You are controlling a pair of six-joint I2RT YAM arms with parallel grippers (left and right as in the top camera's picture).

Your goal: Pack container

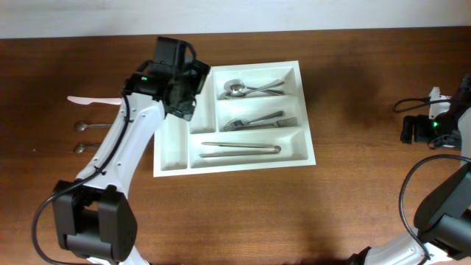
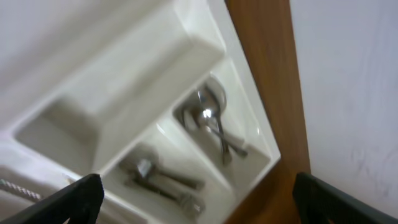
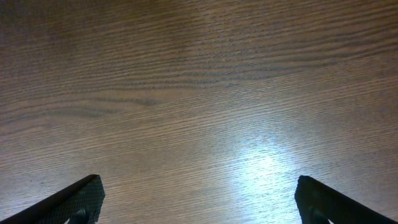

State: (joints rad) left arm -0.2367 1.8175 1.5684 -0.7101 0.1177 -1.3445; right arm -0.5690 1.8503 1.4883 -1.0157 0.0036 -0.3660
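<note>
Container (image 1: 173, 151) — white tray at counter (image 1: 353, 199) centre, holding spoons (image 1: 246, 89) and forks (image 1: 261, 121). Left gripper (image 2: 199, 193) over its 10 o'clock corner: jaws wide apart, empty. Right gripper (image 3: 199, 193) at 3 o'clock — jaws wide, empty.

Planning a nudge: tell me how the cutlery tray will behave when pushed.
The white tray looks like thin moulded plastic, so probably light and apt to slide on the smooth wooden table. Wide and low, it seems unlikely to tip. Loose forks may shift.
</note>
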